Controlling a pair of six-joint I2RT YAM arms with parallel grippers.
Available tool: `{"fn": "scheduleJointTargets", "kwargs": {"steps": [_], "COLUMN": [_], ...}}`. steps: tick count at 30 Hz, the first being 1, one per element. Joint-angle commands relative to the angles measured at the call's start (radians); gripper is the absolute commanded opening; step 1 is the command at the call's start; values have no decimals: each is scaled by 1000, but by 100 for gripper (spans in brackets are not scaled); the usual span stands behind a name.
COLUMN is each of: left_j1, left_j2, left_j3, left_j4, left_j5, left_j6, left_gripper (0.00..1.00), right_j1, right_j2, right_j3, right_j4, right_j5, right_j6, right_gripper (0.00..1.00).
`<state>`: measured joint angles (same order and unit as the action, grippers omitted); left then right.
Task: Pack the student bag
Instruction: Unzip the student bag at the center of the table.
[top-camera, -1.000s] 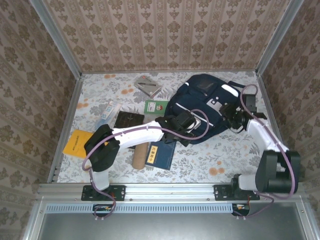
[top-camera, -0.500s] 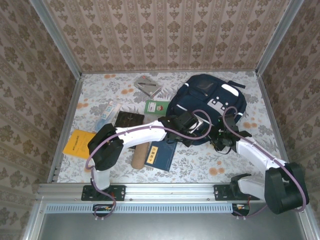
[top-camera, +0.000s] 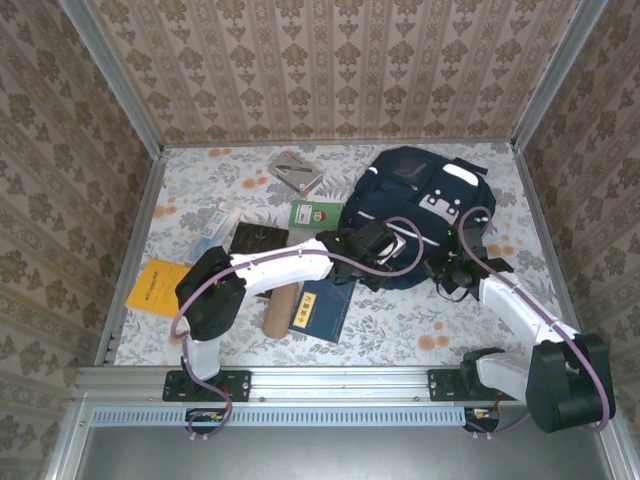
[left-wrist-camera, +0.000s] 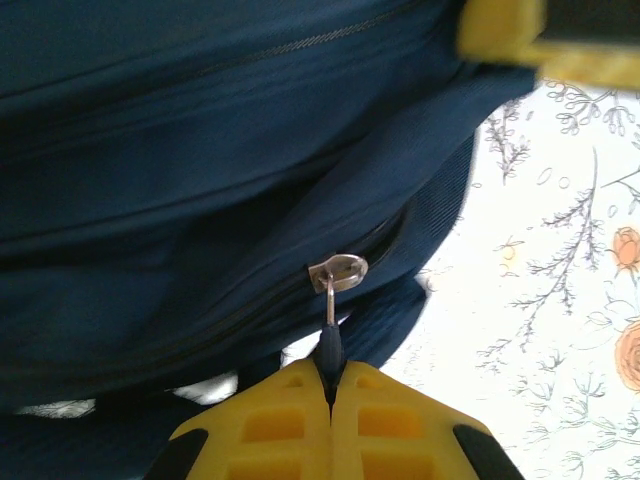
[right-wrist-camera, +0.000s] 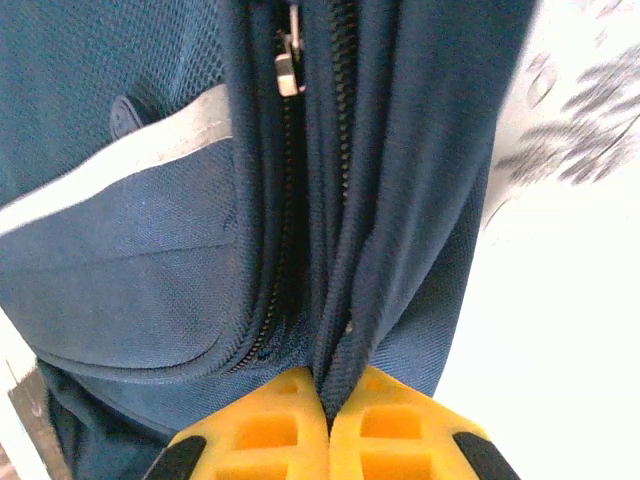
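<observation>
Item: student bag (top-camera: 415, 215), lying right of centre on tabletop (top-camera: 400, 325). Left tool (left-wrist-camera: 328, 378) clamped on zipper pull (left-wrist-camera: 329, 342); right tool (right-wrist-camera: 328, 388) pinched on the bag's zipper-side fabric. Risk: the thin pull may be lost if tugged askew.

Navy student bag (top-camera: 395, 195), white stripes; yellow left pincer (left-wrist-camera: 331, 392), right pincer (right-wrist-camera: 328, 395); white floral table (top-camera: 400, 320); beige patterned walls (top-camera: 330, 70)
</observation>
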<state>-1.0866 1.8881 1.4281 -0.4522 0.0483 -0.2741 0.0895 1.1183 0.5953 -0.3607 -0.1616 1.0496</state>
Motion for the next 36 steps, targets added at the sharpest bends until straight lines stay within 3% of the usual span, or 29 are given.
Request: {"fn": "scheduleJointTargets", "kwargs": {"steps": [1, 8, 15, 21, 27, 28, 30, 32, 36], "left_j1": [62, 191, 278, 234, 135, 115, 78, 56, 26], "left_j2": [15, 71, 176, 133, 20, 11, 7, 24, 83], "left_j3": [26, 102, 239, 227, 118, 108, 101, 118, 187], "left_j4": [-62, -96, -108, -80, -38, -33, -24, -14, -7], "left_j5": [-58, -57, -19, 13, 33, 31, 42, 65, 78], "left_j6": [46, 116, 137, 145, 109, 108, 92, 70, 48], "left_gripper": [0, 0, 0, 0, 0, 0, 0, 0, 0], "right_j1": [-89, -252, -392, -398, -398, -397, -395, -385, -349], "right_j2": [-47, -20, 111, 234, 407, 428, 449, 424, 290], "right_j3": [57, 154, 313, 416, 600, 628, 660, 644, 538], "right_j4": [-90, -158, -204, -147, -248, -270, -305, -318, -331], "right_j5": [68, 73, 43, 6, 57, 60, 54, 58, 54], "right_j6": [-110, -260, -356, -357, -419, -424, -427, -418, -405], "right_gripper": [0, 0, 0, 0, 0, 4, 32, 46, 50]}}
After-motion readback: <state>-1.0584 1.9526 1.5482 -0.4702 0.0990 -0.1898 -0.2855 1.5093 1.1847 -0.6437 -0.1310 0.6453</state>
